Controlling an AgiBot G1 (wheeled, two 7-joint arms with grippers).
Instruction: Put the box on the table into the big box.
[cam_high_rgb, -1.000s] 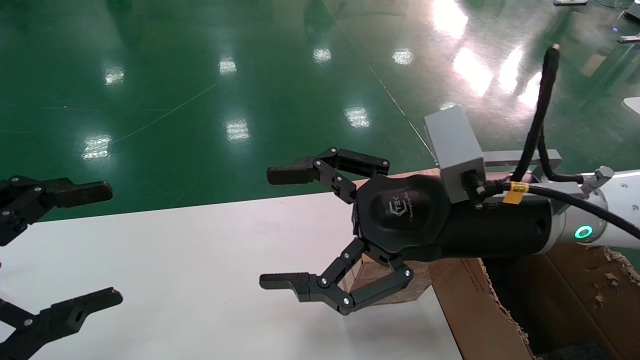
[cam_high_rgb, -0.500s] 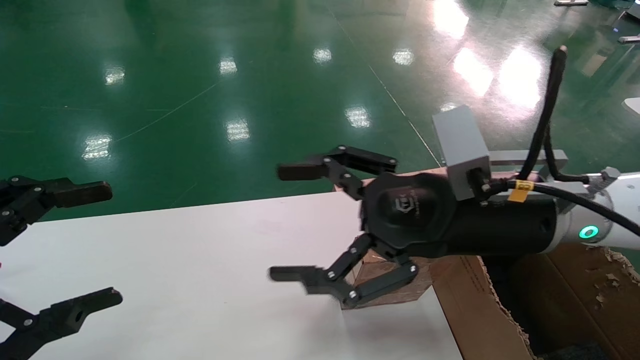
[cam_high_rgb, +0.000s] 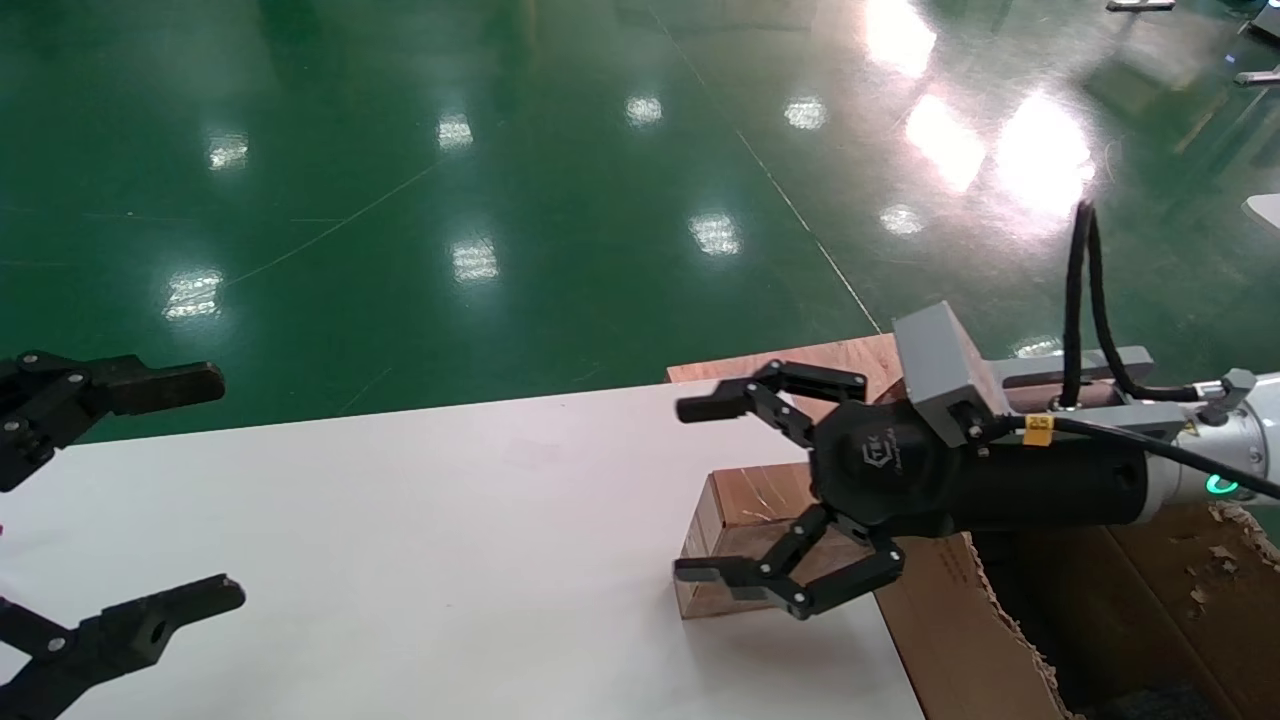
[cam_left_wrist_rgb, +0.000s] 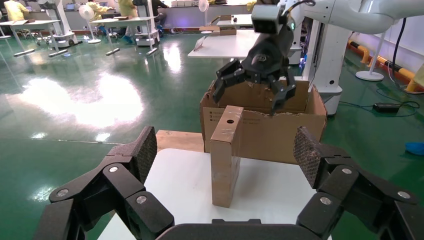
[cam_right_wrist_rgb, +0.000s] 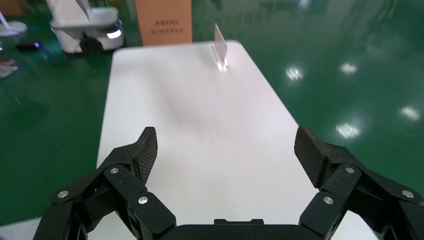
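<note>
The small reddish-brown box (cam_high_rgb: 742, 508) stands on edge at the right end of the white table (cam_high_rgb: 400, 520), against the big box (cam_high_rgb: 950, 620), a brown corrugated carton with ragged flaps. In the left wrist view the box (cam_left_wrist_rgb: 224, 165) is upright with its round hole on top, in front of the big box (cam_left_wrist_rgb: 270, 137). My right gripper (cam_high_rgb: 697, 490) is open and empty, hovering just above the box with one finger over it and the other beyond its far side; it also shows in the left wrist view (cam_left_wrist_rgb: 247, 97). My left gripper (cam_high_rgb: 212, 488) is open and empty at the table's left end.
A reddish plywood board (cam_high_rgb: 800, 358) lies behind the box, beyond the table's far edge. In the right wrist view, a small card stand (cam_right_wrist_rgb: 220, 47) sits at the far end of the table (cam_right_wrist_rgb: 200, 100), with an orange carton (cam_right_wrist_rgb: 162, 20) and a white robot base (cam_right_wrist_rgb: 85, 30) beyond. Green floor surrounds the table.
My right gripper has moved right and lower, towards the carton, still open. The small box it was covering now shows under one of its fingers. The left arm has not moved.
</note>
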